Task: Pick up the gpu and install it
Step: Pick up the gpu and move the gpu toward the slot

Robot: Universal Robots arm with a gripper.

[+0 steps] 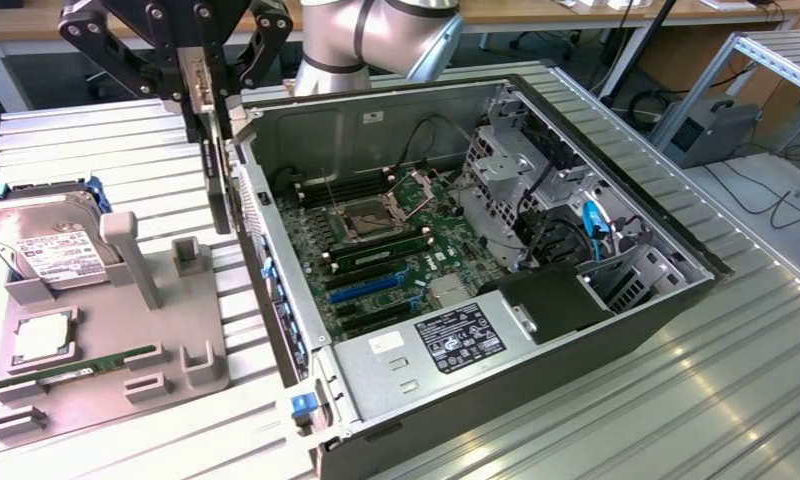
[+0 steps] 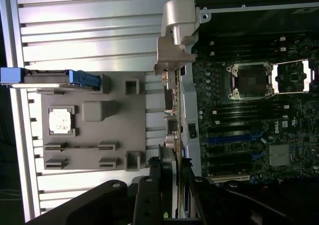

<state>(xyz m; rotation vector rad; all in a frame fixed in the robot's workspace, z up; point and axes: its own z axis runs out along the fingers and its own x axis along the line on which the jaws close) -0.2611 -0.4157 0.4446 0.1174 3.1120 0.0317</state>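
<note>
exterior: high oblique, wide | wrist: overhead, close | shared: motherboard [image 1: 434, 255] [image 2: 239, 130]

gpu [image 1: 220, 185], slim dark card, hanging upright

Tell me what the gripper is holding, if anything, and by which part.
The gripper holds the gpu, pinched at its upper end; the card hangs vertically beside the computer case.

Nothing readable from where I stand: the black label [image 1: 459, 338] on the power supply [image 1: 387, 378] has white print too fine, the hard drive [image 1: 11, 215] label [image 1: 60, 255] likewise, and that small white sticker [image 1: 372, 117] on the case wall [image 1: 327, 125] too.
</note>
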